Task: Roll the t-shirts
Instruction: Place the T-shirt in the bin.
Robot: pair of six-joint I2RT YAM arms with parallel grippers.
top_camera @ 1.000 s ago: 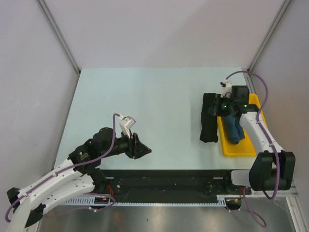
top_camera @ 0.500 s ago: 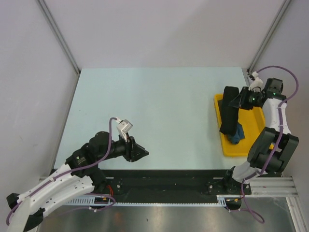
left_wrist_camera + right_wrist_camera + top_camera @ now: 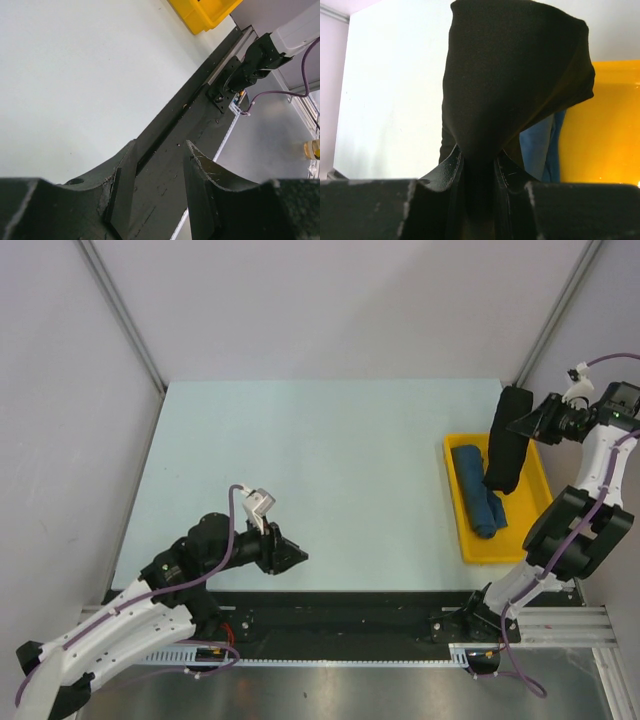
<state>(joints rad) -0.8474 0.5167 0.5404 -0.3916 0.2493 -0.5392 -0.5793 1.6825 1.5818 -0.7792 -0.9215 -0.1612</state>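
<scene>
The rolled black t-shirt (image 3: pixel 505 440) hangs in the air over the yellow tray (image 3: pixel 532 470), and my right gripper (image 3: pixel 528 423) is shut on its upper end. Seen from the right wrist, the black cloth (image 3: pixel 515 75) fills the space between the fingers (image 3: pixel 451 167). The rolled teal-blue t-shirt (image 3: pixel 478 495) lies inside the tray; a strip of it (image 3: pixel 540 145) shows behind the black one. My left gripper (image 3: pixel 290 552) hovers at the table's near edge, open, with nothing between its fingers (image 3: pixel 125 185).
The yellow tray sits at the table's right side, its corner (image 3: pixel 202 12) visible from the left wrist. A black rail (image 3: pixel 350 610) runs along the near edge. Grey walls and metal posts enclose the table.
The right arm has lifted the black t-shirt off the table and carried it right and back, over the tray. The left arm has stayed almost still.
</scene>
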